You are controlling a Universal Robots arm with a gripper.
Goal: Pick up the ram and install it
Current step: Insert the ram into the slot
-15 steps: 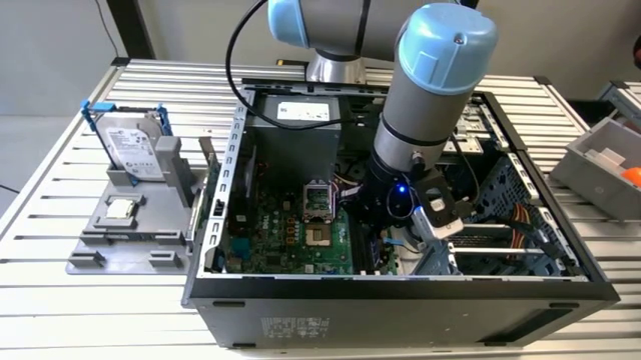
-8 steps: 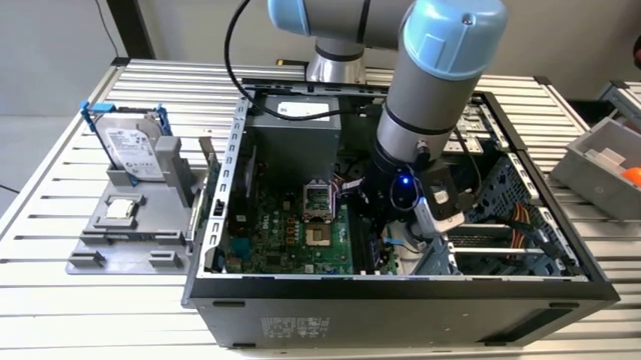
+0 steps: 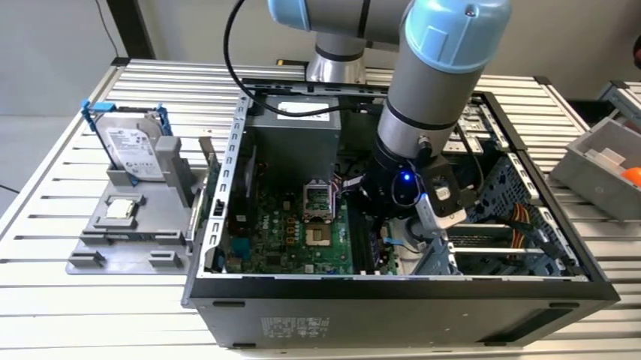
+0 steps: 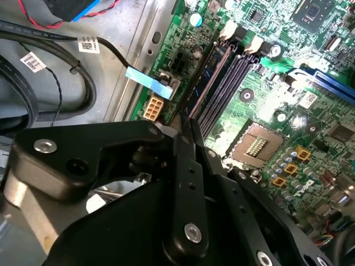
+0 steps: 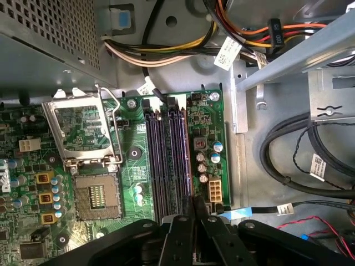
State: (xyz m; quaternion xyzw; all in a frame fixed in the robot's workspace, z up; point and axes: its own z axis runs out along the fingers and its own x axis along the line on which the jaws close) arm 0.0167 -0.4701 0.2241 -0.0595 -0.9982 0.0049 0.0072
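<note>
The ram (image 4: 203,75) shows edge-on as a thin dark stick with a bluish face. It stands over the black motherboard slot nearest the board's edge, beside the other slots (image 5: 163,160). My gripper (image 4: 186,123) is shut on its near end, the two black fingers (image 4: 188,166) pressed together around it. In the first wrist view the gripper (image 5: 194,206) meets at the end of the outermost slot. In the exterior view the gripper (image 3: 391,244) reaches down inside the open computer case (image 3: 401,289), low over the green motherboard (image 3: 290,232).
An open processor socket (image 5: 97,197) lies beside the slots. Black cables (image 5: 288,166) and a drive cage (image 3: 501,232) crowd the case on the exterior view's right. On the exterior view's left, a grey tray (image 3: 90,259) holds a silver hard drive (image 3: 135,142) and a processor chip (image 3: 122,208).
</note>
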